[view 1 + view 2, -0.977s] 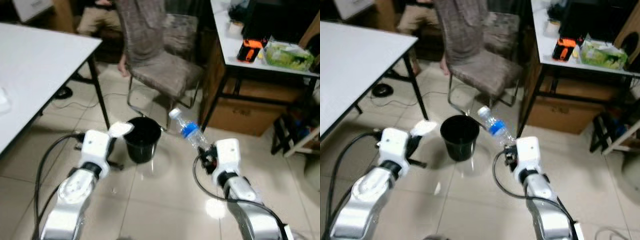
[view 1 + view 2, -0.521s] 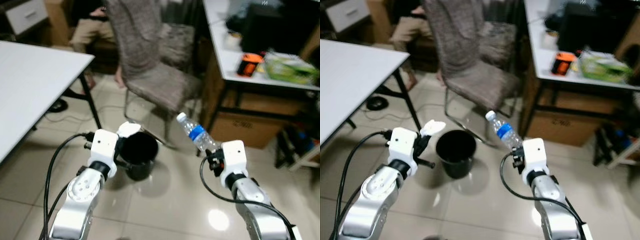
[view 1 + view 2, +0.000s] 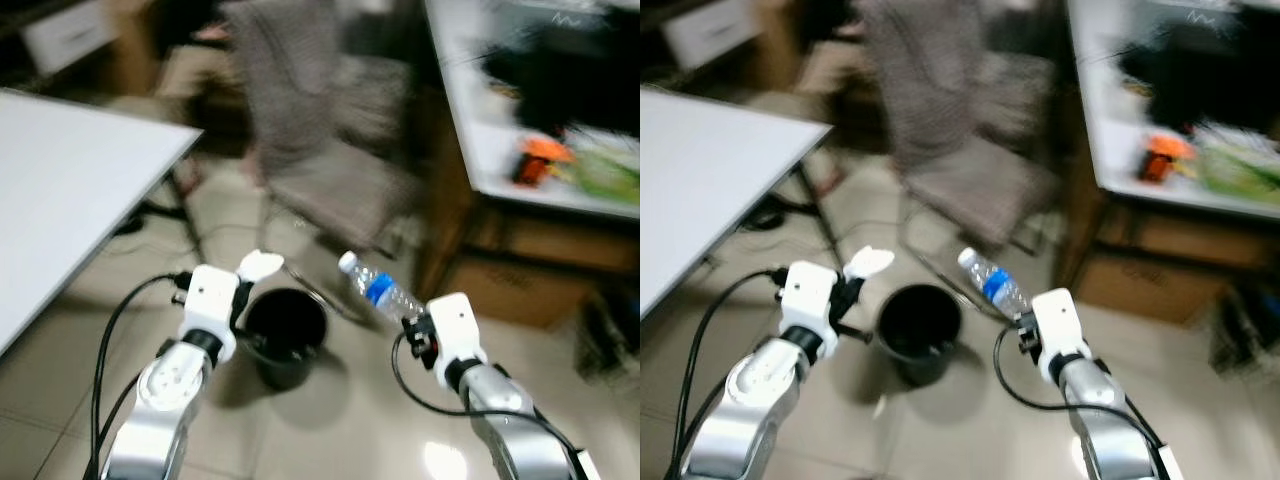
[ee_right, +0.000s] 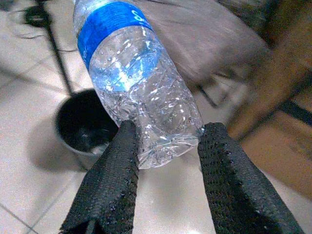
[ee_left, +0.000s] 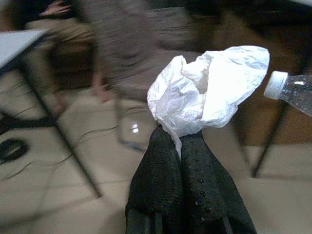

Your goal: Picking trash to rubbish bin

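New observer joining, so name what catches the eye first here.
The black bin stands on the tiled floor between both arms. The right tool grips a clear bottle by its base, tilted towards the bin. The left tool pinches crumpled white paper beside the rim.

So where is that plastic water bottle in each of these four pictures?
Left eye view: the water bottle is centre-right, slanting up from the right end effector.
Right eye view: bottle at the centre, right of the black bin.
Left wrist view: its white cap pokes in at the right edge, beside the white crumpled trash.
Right wrist view: bottle clamped between the fingers.
Shared landmark: the black bin.
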